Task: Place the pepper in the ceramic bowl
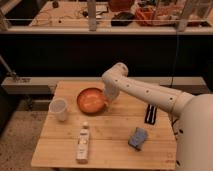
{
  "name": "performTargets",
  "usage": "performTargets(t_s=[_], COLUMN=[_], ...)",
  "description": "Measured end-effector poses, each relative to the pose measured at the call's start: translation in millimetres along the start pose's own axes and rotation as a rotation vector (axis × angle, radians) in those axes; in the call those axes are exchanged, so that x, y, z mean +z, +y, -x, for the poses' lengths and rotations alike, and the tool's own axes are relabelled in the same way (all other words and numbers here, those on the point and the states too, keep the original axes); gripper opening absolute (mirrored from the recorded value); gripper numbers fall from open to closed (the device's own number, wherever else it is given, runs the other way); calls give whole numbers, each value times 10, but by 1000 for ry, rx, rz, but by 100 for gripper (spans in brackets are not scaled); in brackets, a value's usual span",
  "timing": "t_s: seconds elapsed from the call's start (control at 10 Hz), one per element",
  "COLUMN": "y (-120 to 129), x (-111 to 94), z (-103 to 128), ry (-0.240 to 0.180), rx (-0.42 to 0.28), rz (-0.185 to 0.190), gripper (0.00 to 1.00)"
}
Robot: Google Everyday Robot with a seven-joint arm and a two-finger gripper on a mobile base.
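The ceramic bowl (pixel 89 98) is round, shallow and orange-brown, and sits on the wooden table (pixel 115 127) left of centre. My white arm reaches in from the right, bent at a joint above the bowl. The gripper (pixel 108 99) hangs down at the bowl's right rim, just over its edge. The pepper is not visible on the table or in the bare part of the bowl. It may be hidden by the gripper.
A translucent white cup (pixel 59 109) stands left of the bowl. A white bottle (pixel 82 143) lies near the front edge. A blue-grey sponge (pixel 138 138) lies at the front right, and a black flat object (pixel 151 114) sits behind it. A dark counter rises behind the table.
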Motion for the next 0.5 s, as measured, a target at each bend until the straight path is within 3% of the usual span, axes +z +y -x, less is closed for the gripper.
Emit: performTargets(t_s=[0.5], y=[-159], x=[6], z=[-51], ry=[-7], rx=[-5], rz=[-1], gripper=[0])
